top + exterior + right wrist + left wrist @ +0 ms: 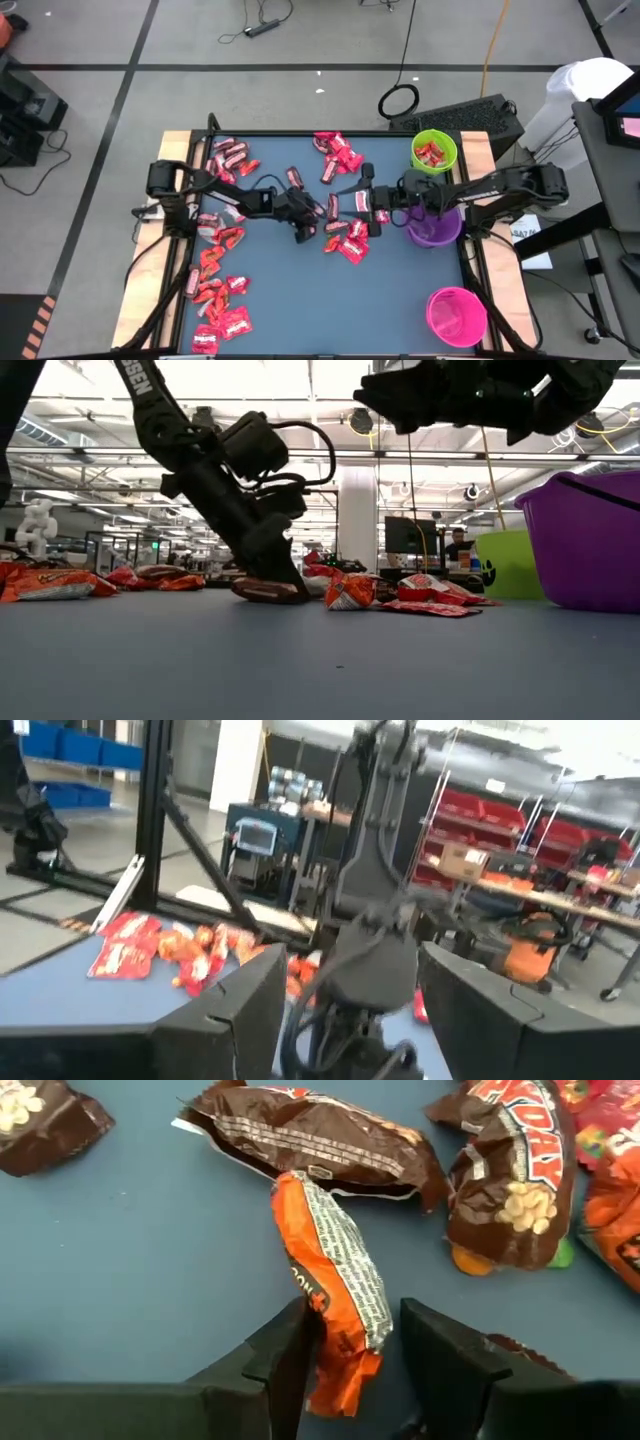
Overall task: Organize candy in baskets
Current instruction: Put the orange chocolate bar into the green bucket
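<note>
Candy lies in loose groups on the blue table: at the far left (230, 160), at the far middle (336, 150), in the middle (346, 242) and at the near left (215, 300). My left gripper (355, 1315) is open and slants down to the table in the middle (303, 232), its fingers on either side of an orange-wrapped candy (335, 1280) that lies flat. My right gripper (350, 980) is open with nothing in it and hovers level above the middle candy (340, 203). The green basket (434, 150) holds some candy. The purple basket (436, 226) and the pink basket (456, 316) stand on the right. My left gripper comes at the orange candy slanting down, one finger on each side of its near end (330, 1350). The candy lies flat on the table, running along the fingers. One finger (290, 1355) is right at the wrapper's edge; whether it touches, I cannot tell.
A dark brown candy (310, 1140) lies just beyond the orange one, with another (515, 1190) beside it. The right arm reaches over the purple basket. Bare blue table lies in the near middle (330, 310).
</note>
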Robot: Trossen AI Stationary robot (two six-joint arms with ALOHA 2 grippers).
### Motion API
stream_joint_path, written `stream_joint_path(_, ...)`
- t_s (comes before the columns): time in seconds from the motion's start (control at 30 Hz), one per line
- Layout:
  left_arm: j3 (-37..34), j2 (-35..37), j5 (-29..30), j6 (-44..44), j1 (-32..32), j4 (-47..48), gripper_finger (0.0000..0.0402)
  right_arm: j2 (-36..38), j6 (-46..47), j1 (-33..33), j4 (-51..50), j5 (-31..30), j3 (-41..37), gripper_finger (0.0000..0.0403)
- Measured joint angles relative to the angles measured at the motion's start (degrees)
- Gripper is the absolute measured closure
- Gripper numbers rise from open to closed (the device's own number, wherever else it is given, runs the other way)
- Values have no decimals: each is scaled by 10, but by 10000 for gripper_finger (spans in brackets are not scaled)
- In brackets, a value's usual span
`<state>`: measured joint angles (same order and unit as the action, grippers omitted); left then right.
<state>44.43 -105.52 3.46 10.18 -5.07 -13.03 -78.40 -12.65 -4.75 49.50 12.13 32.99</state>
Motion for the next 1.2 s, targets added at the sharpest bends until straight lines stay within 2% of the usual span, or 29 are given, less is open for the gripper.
stream_joint_path(0.37,-2,-2,24,-30,-1,-36,246,-38,1,0,3,0,0,188)
stream_joint_path(0.47,-2,-2,22,-32,0,-42,275,-45,2,0,3,0,0,188)
stream_joint_path(0.63,-2,-1,23,-52,5,-47,350,-50,15,0,4,-1,0,188)
stream_joint_path(0.73,-3,8,39,-70,12,-44,374,-50,15,0,4,-1,0,188)
stream_joint_path(0.93,-3,63,103,-119,41,-35,361,-50,32,0,-9,-2,0,188)
stream_joint_path(1.2,-3,122,131,-186,94,-40,365,-50,32,0,-62,-32,0,153)
